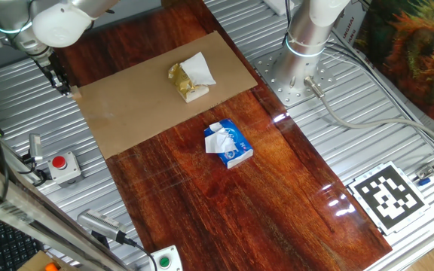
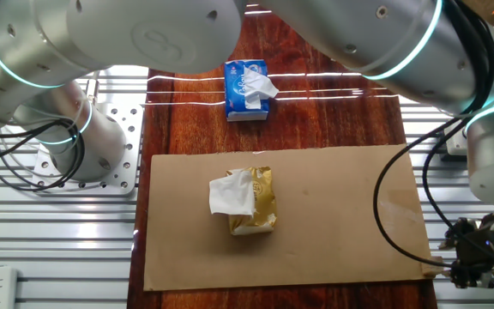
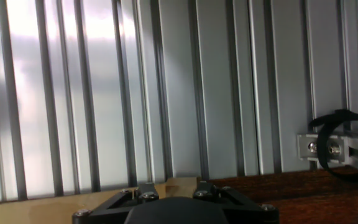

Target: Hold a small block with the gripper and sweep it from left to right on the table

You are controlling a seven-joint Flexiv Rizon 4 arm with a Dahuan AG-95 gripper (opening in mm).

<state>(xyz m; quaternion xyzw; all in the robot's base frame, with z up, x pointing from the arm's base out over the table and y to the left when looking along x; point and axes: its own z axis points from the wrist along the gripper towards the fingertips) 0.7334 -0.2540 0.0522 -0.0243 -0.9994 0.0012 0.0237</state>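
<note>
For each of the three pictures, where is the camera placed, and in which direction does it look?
One fixed view: high, off one end of the glossy red-brown wooden table, looking down; narrow black gripper at the cardboard's far corner.
The other fixed view: opposite side, under the arm links; gripper low right.
Hand view: on the hand, facing the ribbed silver surround.
Both fixed views share the blue-and-white packet.

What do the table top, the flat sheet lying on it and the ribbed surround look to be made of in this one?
The table looks like dark red-brown wood under a glossy varnish: grain streaks and sharp light reflections show. The flat sheet looks like plain tan cardboard, matte, with no glare. The ribbed surround looks like silver metal, probably aluminium profile, with straight parallel grooves and a dull sheen.
</note>
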